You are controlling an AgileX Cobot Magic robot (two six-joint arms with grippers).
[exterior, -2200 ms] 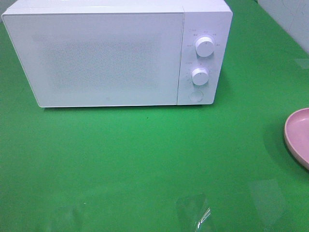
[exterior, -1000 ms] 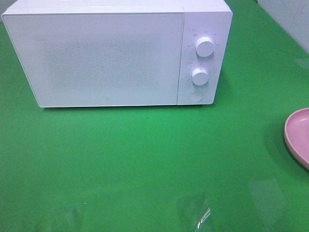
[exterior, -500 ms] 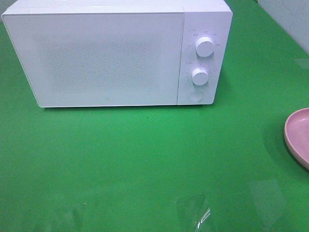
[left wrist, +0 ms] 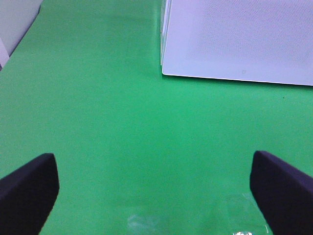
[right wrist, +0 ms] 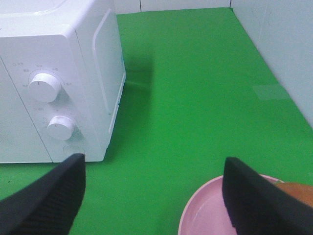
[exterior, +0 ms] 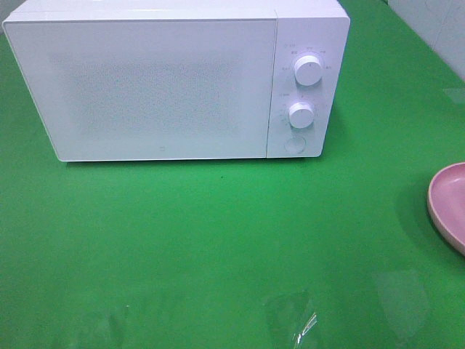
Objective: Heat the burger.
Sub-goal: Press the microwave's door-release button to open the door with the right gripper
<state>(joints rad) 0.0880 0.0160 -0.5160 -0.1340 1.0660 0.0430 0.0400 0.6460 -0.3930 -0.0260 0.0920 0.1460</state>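
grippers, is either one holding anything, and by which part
Nothing is held. The left gripper and right gripper both hang open, jaws empty; the burger sits on the plate.

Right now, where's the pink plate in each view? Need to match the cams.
Exterior high: pink plate at the right edge, cut off by the frame.
Left wrist: not in it.
Right wrist: pink plate close to the camera, seen between the tips of the open right claw.
Shared landmark: the white microwave, in all three views.
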